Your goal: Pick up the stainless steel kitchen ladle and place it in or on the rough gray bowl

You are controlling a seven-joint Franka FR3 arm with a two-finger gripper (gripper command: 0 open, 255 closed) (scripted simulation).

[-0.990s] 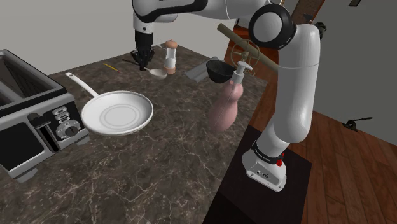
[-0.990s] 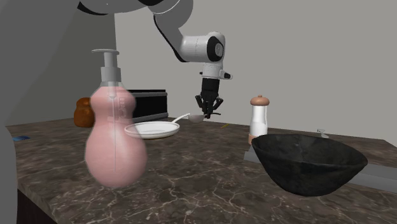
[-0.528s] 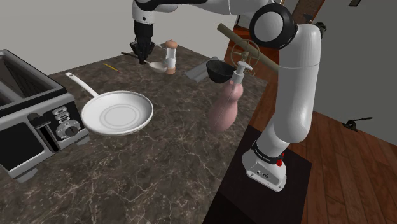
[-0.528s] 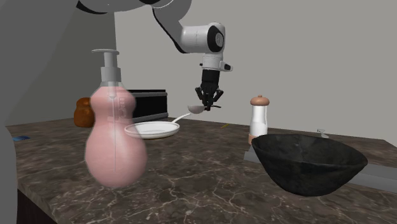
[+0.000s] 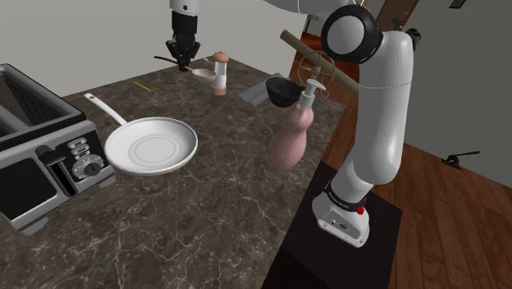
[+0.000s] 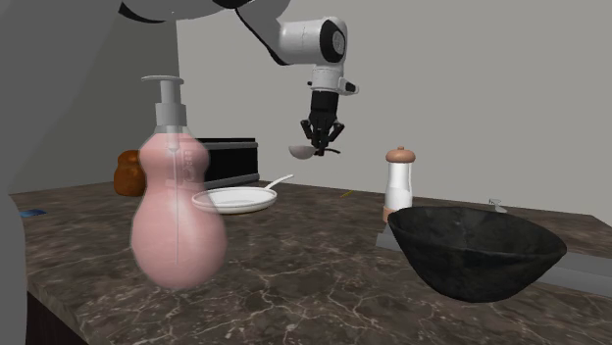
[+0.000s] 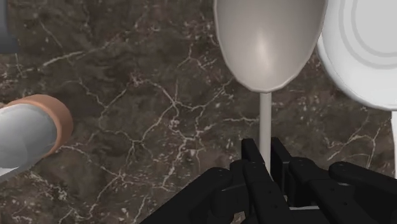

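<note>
- The gripper [image 7: 270,156] has its jaws narrowed onto the thin handle of the ladle [image 7: 267,44], so the ladle is clasped between the two black fingers.
- The ladle is pale grey with a soft sheen. It has a straight slim stem and an oval cup that lies just past the fingertips.
- In the second exterior view the gripper [image 6: 320,149] points down and the ladle [image 6: 300,151] hangs in the air, with its cup sticking out to one side of the jaws.
- Under the jaws is the dark counter [image 7: 140,95], veined with pale marbling.
- Below the jaws and near them stands a white mill with a brown cap [image 6: 397,184], upright on the counter.
- A white frying pan [image 5: 152,145] sits on the counter lower than the jaws, on the side away from the mill.
- Farther from the jaws, past the mill, the rough dark bowl [image 6: 476,250] rests beside a flat grey slab [image 5: 254,89].
- A pink pump bottle [image 5: 294,131] stands beyond the bowl.
- Well apart from the jaws is a black and silver toaster [image 5: 33,148], whose dial marks are too small to read.
</note>
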